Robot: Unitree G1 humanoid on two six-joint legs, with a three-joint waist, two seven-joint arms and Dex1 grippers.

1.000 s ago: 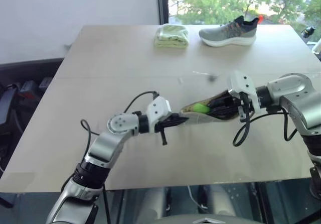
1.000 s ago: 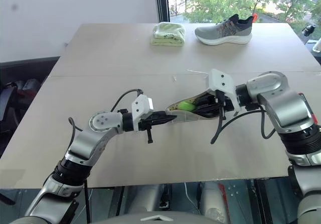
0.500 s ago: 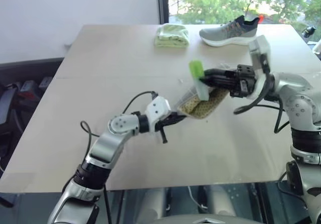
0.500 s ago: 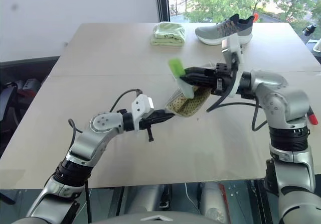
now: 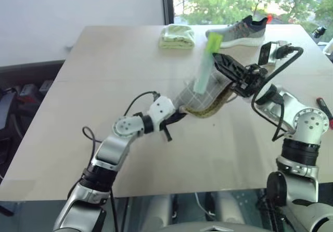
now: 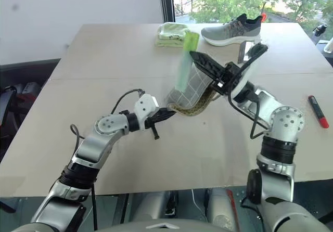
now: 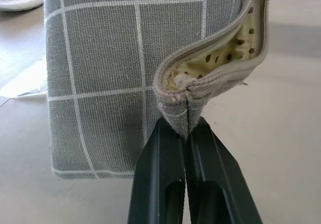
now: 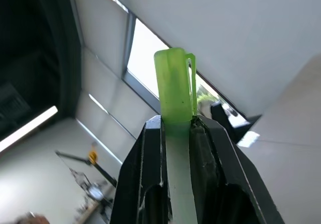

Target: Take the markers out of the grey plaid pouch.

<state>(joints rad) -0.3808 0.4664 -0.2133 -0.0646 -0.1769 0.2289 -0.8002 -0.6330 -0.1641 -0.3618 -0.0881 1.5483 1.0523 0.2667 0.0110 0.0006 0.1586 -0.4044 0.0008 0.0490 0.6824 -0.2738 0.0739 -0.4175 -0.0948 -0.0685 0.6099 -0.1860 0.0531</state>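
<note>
Left gripper (image 7: 186, 133): jaws pinched on the end seam of the grey plaid pouch (image 5: 200, 98), which droops limp above the worktop (image 5: 104, 60). Right gripper (image 8: 176, 126): jaws clamped on the lime green marker (image 5: 204, 65), raised clear of the pouch. Red marker (image 6: 317, 111) lies on the worktop. Marker looks light, rigid, smooth; best gripped mid-barrel.

Head stereo pair looks forward and down over the table (image 5: 104, 86); both eyes share both arms and the far window edge. Left wrist camera sits close along its fingers, facing the grey plaid pouch (image 7: 100, 73). Right wrist camera faces upward toward the ceiling, close on the lime green marker (image 8: 173, 93).
</note>
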